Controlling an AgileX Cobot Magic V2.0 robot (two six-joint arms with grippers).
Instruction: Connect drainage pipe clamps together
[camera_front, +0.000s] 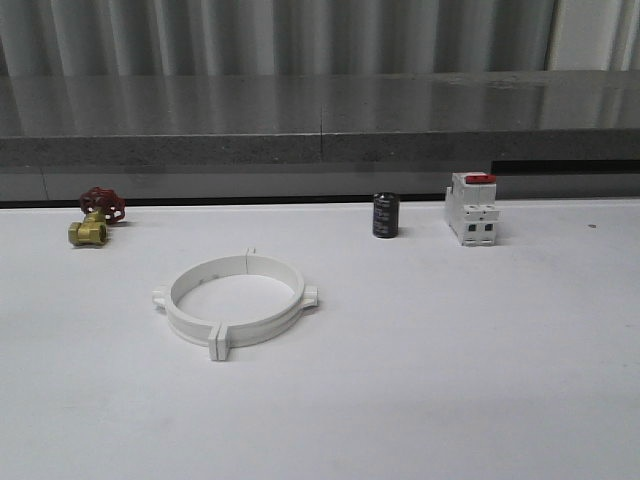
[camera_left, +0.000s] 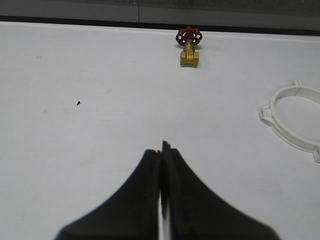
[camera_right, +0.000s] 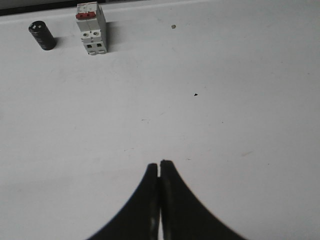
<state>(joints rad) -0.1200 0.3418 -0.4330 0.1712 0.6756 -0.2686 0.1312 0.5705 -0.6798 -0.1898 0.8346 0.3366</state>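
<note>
Two drainage pipe clamps (camera_front: 234, 301) lie mated as one closed ring on the surface (camera_front: 450, 360), near its left-centre, which we judge as joined, since both left hand (camera_left: 162, 148) and right hand (camera_right: 159, 164) hover clenched, empty, well apart.

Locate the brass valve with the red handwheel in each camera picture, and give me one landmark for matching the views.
Front view: the brass valve sits at the far left of the table, near its back edge.
Left wrist view: the valve is near the table's far edge, beyond the shut left gripper.
Right wrist view: not in it.
Shared landmark: the white clamp ring, also seen from the left wrist.
</note>
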